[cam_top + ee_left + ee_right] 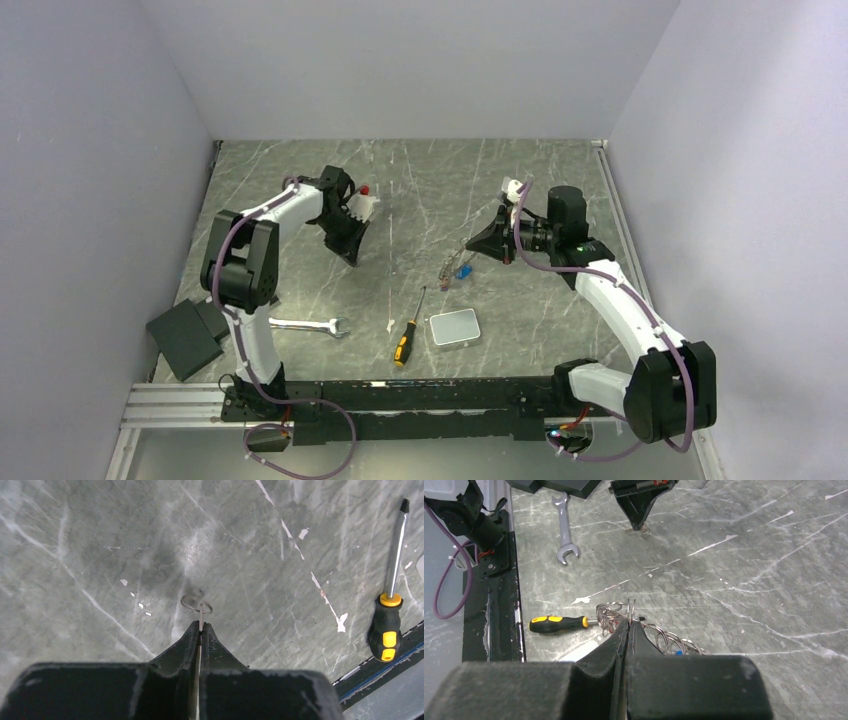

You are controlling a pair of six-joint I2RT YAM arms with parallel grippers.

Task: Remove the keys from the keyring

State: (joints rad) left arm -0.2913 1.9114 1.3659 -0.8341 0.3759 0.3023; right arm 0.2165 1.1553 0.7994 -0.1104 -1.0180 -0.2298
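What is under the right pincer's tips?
Beneath the shut right pincer, a tangle of silvery rings and keys with a blue tag; the pincer's body covers the tangle's near part.

From my remote station I can read no writing, brand or number anywhere: the screwdriver (385, 636), the wrench (564, 527), the grey box (455, 327) and the tags on the keys (460, 269) look blank or too small.

Silvery keys (607, 618) bunched on coiled keyring (669, 640), blue tag showing.
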